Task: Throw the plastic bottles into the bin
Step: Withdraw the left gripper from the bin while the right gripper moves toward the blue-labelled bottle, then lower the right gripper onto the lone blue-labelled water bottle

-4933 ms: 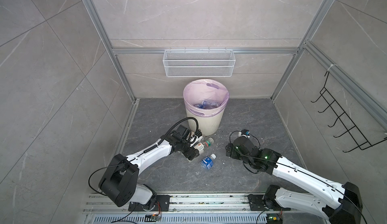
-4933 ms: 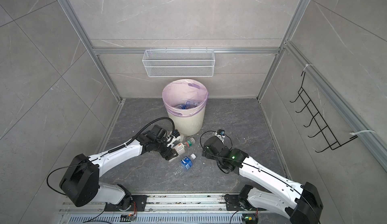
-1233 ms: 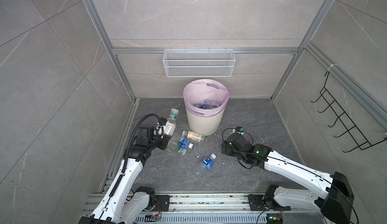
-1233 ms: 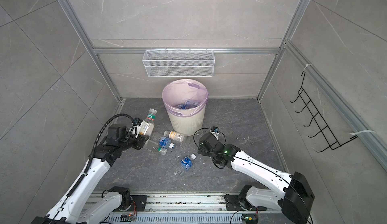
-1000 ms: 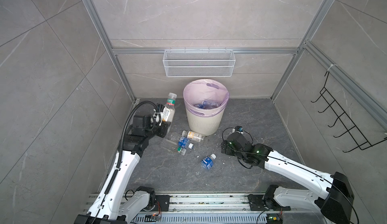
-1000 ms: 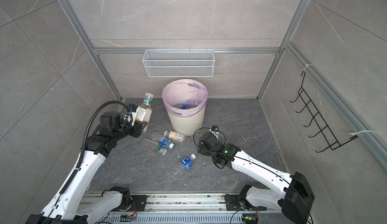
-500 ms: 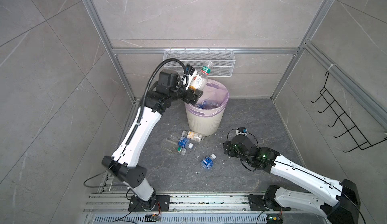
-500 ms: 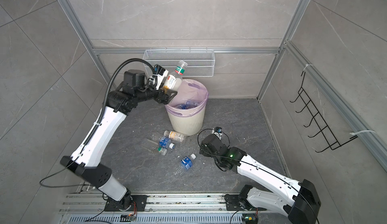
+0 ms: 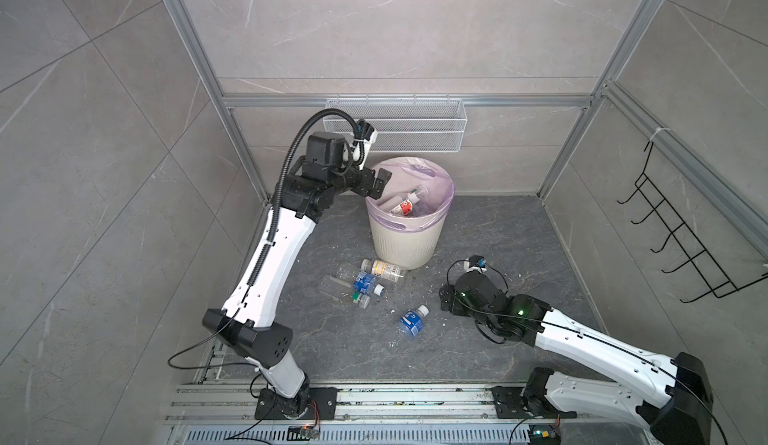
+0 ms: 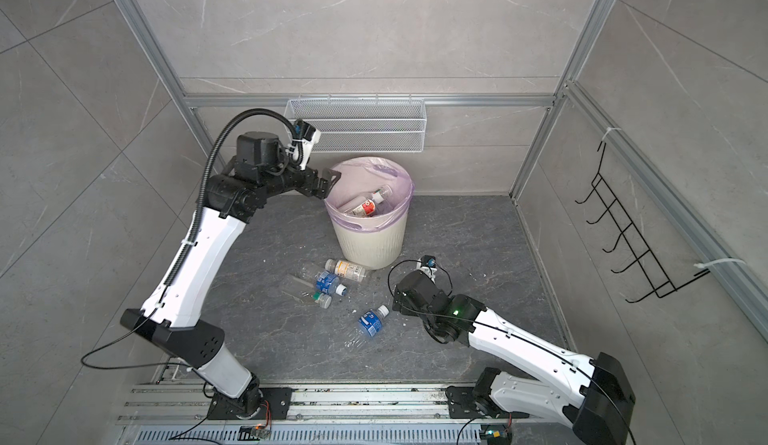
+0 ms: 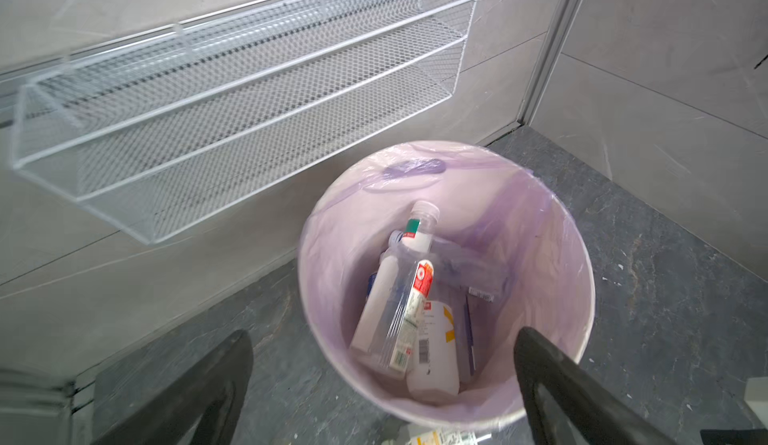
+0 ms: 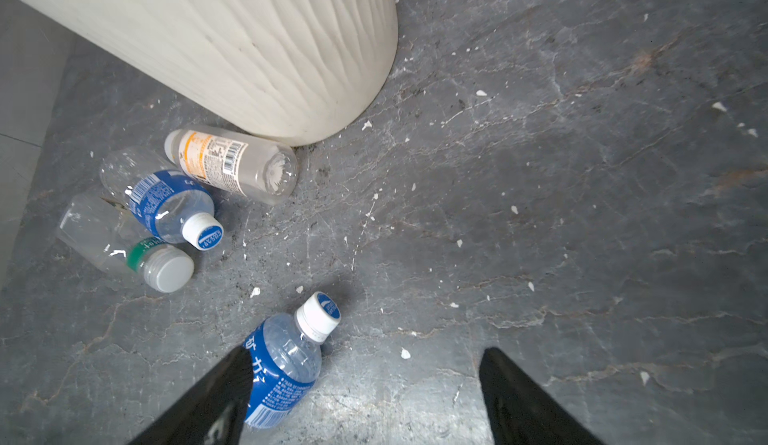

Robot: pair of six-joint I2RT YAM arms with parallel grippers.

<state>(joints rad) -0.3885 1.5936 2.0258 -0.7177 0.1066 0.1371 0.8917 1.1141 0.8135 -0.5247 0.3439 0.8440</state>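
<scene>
- Left gripper (image 9: 380, 184): raised over the left rim of the bin (image 9: 405, 247), at its mouth.
- Bottles in the bin (image 11: 399, 318): piled inside, below and ahead of the left gripper, leaning on the inner wall.
- Wire basket (image 9: 415, 131): on the back wall, beyond the left gripper, behind and above the bin.
- Right gripper (image 9: 442, 297): low over the floor (image 9: 498, 235), right of and before the bin, well apart from the left gripper.
- Lone bottle (image 12: 284, 364): lying on the floor just left of the right gripper, outside its jaws.
- Three bottles (image 12: 166, 206): lying together beyond the lone bottle from the right gripper, at the bin's foot.
</scene>
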